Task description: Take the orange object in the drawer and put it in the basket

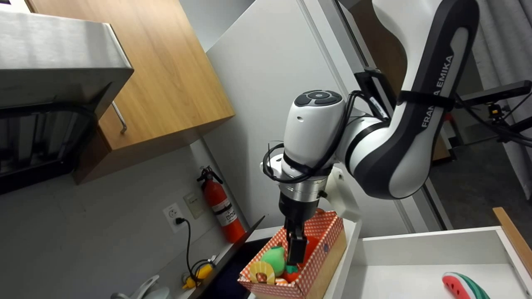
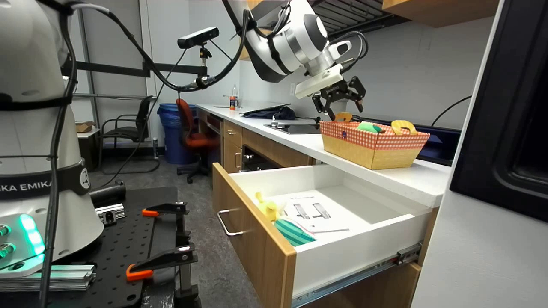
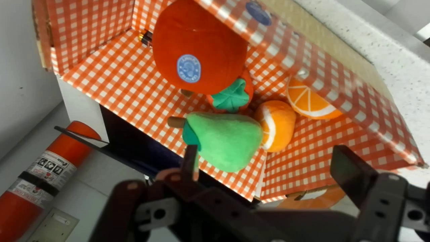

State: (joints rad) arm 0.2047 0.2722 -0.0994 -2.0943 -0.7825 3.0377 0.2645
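Note:
My gripper (image 1: 296, 249) is open and empty, its fingers wide apart above the basket; it also shows in the wrist view (image 3: 265, 151) and in an exterior view (image 2: 346, 112). The checkered basket (image 1: 330, 259) stands on the counter and also shows in an exterior view (image 2: 349, 147) and the wrist view (image 3: 292, 60). A smooth rounded red-orange toy with a blue label, which fits the orange object (image 3: 198, 43), lies inside the basket, apart from my fingers. The white drawer (image 2: 364, 252) is pulled open and shows partly in an exterior view (image 1: 432, 247); no orange object shows in it.
The basket also holds a green pear (image 3: 225, 141), orange pieces (image 3: 277, 126) and a red fruit with a green top (image 3: 235, 95). The drawer holds a watermelon slice (image 2: 295, 233), a yellow toy (image 2: 269, 209) and printed paper (image 2: 317, 214). A fire extinguisher (image 1: 224, 207) is by the wall.

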